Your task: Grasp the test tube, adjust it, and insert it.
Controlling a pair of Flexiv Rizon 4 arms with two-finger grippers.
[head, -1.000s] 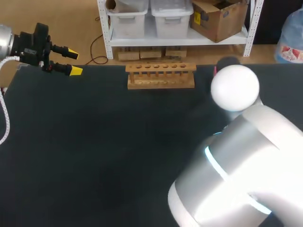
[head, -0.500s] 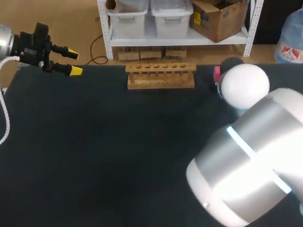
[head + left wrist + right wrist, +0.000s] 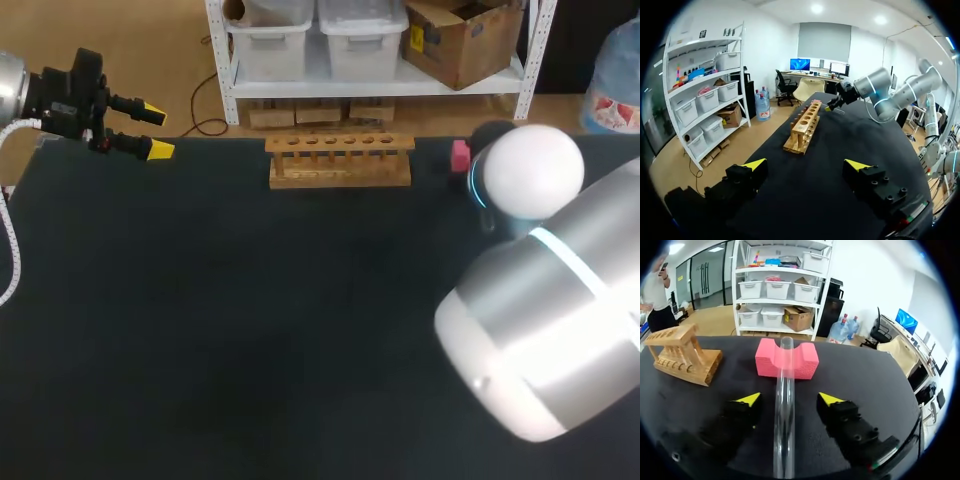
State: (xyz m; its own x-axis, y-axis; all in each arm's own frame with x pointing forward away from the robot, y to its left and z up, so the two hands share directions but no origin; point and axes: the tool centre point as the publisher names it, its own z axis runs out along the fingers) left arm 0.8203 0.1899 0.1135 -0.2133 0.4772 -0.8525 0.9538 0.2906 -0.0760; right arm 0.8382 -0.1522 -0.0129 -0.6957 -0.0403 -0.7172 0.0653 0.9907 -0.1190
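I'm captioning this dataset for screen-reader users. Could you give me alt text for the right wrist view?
A clear test tube lies lengthwise between the open, yellow-tipped fingers of the right gripper, neither touching it, its far end in the notch of a pink foam block on the black table. A wooden rack stands apart, beside the block.

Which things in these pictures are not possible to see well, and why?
Right wrist view: the test tube between the fingers of the right gripper has its near end cut off by the black rim.
Head view: the right arm hides that gripper and the tube; the pink foam block shows only partly.
Left wrist view: the tube is too small.
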